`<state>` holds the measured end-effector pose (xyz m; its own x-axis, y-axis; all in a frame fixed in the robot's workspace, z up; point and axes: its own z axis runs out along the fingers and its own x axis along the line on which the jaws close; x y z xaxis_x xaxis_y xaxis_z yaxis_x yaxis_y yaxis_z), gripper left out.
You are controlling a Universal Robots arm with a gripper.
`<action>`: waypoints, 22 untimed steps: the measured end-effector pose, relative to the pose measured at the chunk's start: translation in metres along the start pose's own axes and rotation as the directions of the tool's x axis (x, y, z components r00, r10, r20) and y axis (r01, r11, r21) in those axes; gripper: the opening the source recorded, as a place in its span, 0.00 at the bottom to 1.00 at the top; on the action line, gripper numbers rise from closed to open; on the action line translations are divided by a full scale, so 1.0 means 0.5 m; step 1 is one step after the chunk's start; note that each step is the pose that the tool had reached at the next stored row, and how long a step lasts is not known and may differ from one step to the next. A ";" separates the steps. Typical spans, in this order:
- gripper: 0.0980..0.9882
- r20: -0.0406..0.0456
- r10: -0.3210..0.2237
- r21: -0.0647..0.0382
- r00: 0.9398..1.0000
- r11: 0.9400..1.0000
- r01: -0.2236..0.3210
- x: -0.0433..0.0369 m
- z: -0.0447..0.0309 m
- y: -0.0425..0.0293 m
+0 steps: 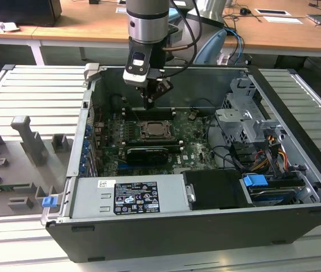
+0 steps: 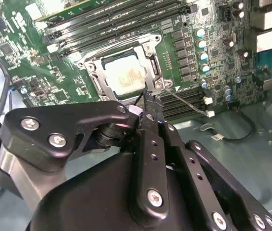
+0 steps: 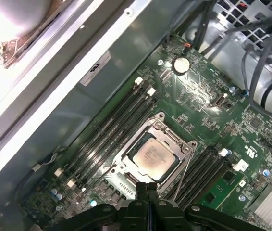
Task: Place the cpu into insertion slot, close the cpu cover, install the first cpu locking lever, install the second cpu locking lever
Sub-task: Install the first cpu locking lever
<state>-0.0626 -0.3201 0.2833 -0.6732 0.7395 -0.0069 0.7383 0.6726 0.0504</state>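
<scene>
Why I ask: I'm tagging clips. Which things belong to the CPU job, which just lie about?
Job: cpu, cpu cover, locking lever, claw.
Lying about: memory slots, coin battery, power supply, blue clip.

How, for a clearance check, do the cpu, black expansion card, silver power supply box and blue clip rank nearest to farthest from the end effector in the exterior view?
1. cpu, just under the end effector.
2. black expansion card, beside the cpu.
3. silver power supply box, along the case's near wall.
4. blue clip, by the case's corner, exterior view's left.
</scene>
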 end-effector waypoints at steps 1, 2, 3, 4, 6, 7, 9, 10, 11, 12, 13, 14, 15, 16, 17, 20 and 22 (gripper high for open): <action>0.01 -0.001 -0.014 0.000 1.000 1.000 0.014 0.000 0.000 0.000; 0.01 -0.001 -0.025 0.000 1.000 1.000 0.025 0.000 0.000 0.000; 0.01 -0.002 -0.036 0.000 0.999 0.999 0.036 0.000 0.000 0.000; 0.01 -0.002 -0.046 0.000 0.999 0.999 0.046 0.000 0.000 0.000; 0.01 -0.003 -0.065 -0.001 0.998 0.998 0.065 0.000 0.000 0.000; 0.01 -0.004 -0.084 -0.001 0.996 0.997 0.084 0.000 0.000 0.000; 0.01 -0.006 -0.118 -0.001 0.993 0.993 0.118 0.000 0.000 0.000; 0.01 -0.007 -0.134 -0.001 0.991 0.991 0.134 0.000 0.000 0.000; 0.01 -0.007 -0.141 -0.001 0.990 0.990 0.141 0.000 0.000 0.000; 0.01 -0.008 -0.151 -0.002 0.988 0.988 0.151 0.000 0.000 0.000; 0.01 -0.008 -0.166 -0.002 0.986 0.986 0.166 0.000 0.000 0.000; 0.01 -0.009 -0.177 -0.002 0.984 0.984 0.177 0.000 0.000 0.000; 0.01 -0.010 -0.198 -0.002 0.980 0.980 0.198 0.000 0.000 0.000; 0.01 -0.011 -0.212 -0.003 0.977 0.977 0.212 0.000 0.000 0.000; 0.01 -0.011 -0.229 -0.003 0.973 0.973 0.229 0.000 0.000 0.000; 0.01 -0.014 -0.275 -0.004 0.961 0.961 0.275 0.000 0.000 0.000; 0.01 -0.016 -0.315 -0.005 0.949 0.949 0.315 0.000 0.000 0.000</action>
<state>-0.0625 -0.3201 0.2831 -0.8718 0.4898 -0.0069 0.4889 0.8709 0.0505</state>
